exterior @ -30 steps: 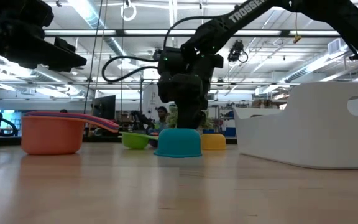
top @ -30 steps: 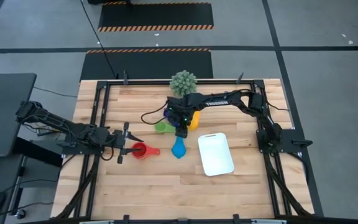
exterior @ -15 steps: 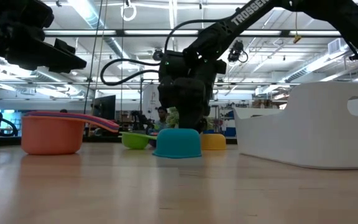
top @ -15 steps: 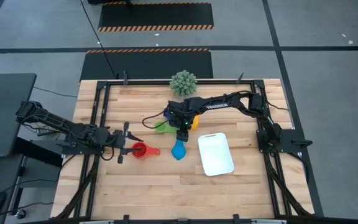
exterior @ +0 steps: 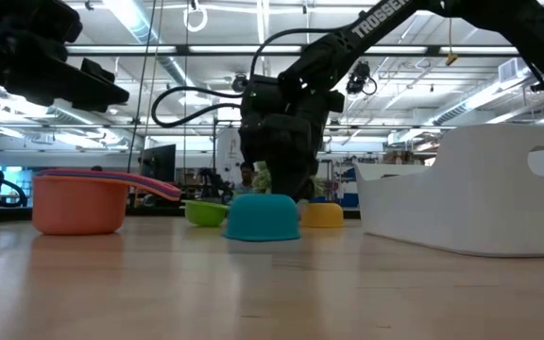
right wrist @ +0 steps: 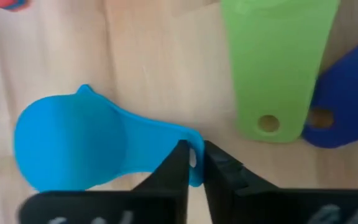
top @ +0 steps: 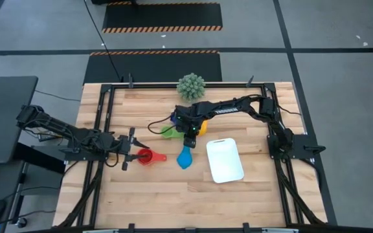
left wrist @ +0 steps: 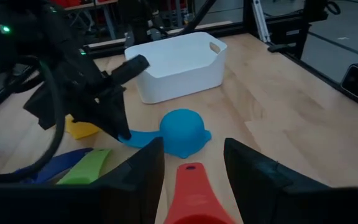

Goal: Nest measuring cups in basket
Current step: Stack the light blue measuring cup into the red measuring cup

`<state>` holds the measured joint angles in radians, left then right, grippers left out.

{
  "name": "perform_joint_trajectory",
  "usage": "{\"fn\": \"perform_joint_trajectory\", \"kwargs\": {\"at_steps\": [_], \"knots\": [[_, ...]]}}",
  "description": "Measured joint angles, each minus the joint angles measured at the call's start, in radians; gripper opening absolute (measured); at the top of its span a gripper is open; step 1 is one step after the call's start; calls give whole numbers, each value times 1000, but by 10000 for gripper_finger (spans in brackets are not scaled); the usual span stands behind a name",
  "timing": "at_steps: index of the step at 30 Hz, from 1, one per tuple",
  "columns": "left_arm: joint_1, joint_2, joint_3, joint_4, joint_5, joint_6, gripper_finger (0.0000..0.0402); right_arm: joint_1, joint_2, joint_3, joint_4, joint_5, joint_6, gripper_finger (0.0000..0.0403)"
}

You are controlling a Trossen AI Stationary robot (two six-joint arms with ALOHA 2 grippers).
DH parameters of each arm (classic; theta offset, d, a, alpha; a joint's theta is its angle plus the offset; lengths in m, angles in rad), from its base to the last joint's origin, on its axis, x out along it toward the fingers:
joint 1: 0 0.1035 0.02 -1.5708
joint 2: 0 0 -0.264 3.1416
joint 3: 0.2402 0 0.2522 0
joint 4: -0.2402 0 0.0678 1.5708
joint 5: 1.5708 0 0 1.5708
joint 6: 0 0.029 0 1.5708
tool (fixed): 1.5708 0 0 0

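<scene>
The right claw point(right wrist: 192, 163) pinches the flat handle of the overturned, dome-shaped light blue cup point(right wrist: 67, 146).

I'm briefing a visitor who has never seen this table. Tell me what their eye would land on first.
First the right gripper, shut on the handle tip of the light blue cup, which lies upside down mid-table just left of the white basket. Next the red cup to the left, with the left gripper part open above it. Behind them stands a spiky green ball plant at the table's far edge.
</scene>
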<state>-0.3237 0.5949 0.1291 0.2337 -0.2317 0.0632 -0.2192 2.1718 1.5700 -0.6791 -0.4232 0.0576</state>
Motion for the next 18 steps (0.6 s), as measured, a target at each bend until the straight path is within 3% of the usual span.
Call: {"fn": "perform_joint_trajectory", "kwargs": {"at_steps": [9, 18], "knots": [[0, 0, 1, 1, 0, -52, 173, 6, -52, -2, -16, 13, 25, 9], [1, 0, 1, 1, 1, -163, 195, 68, -196, -2, 53, 248, -35, 8]]}}
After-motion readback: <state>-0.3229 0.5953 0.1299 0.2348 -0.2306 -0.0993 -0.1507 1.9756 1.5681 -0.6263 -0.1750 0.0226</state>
